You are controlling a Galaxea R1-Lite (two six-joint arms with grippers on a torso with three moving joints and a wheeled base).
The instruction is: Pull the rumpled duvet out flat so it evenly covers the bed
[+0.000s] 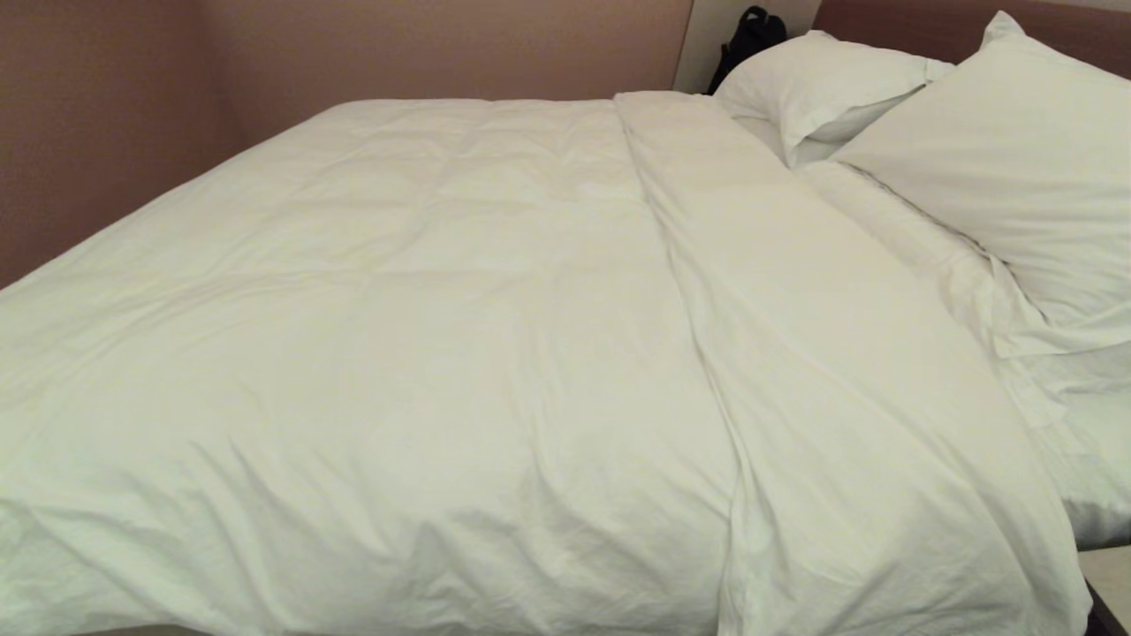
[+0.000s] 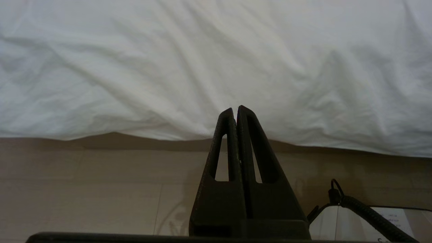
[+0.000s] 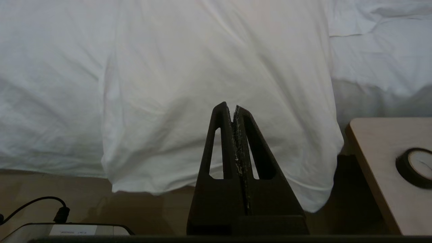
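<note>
- White cotton, puffy and softly creased: the duvet [image 1: 398,353] lies over most of the bed [image 1: 1100,503], from the wall side across to a turned-back band [image 1: 795,353] that runs from the far edge toward the near one, just short of the pillows [image 1: 990,159].
- On the left, the left gripper [image 2: 235,108] hangs before the duvet's overhanging near edge, above the wooden floor [image 2: 84,189], its fingers pressed together and holding nothing. A risk I judge here: a pinch that catches only the thin cover cloth would slide the shell over the filling and leave the bulk where it is.
- In the middle, the duvet looks largely spread, with shallow wrinkles and a few deeper folds near the front edge. Pulling one side alone could drag the whole quilt askew and bare the far side.
- On the right, the right gripper [image 3: 233,106] is likewise shut and empty, facing the doubled flap where it droops lower than the rest of the hem. Beside it stands a bedside table [image 3: 378,162] bearing a round dark object [image 3: 415,167]; a wide sweep could knock that.
- Farthest right, bare sheet shows below the pillows, so coverage is uneven; tugging the flap hard could disturb the pillows.
</note>
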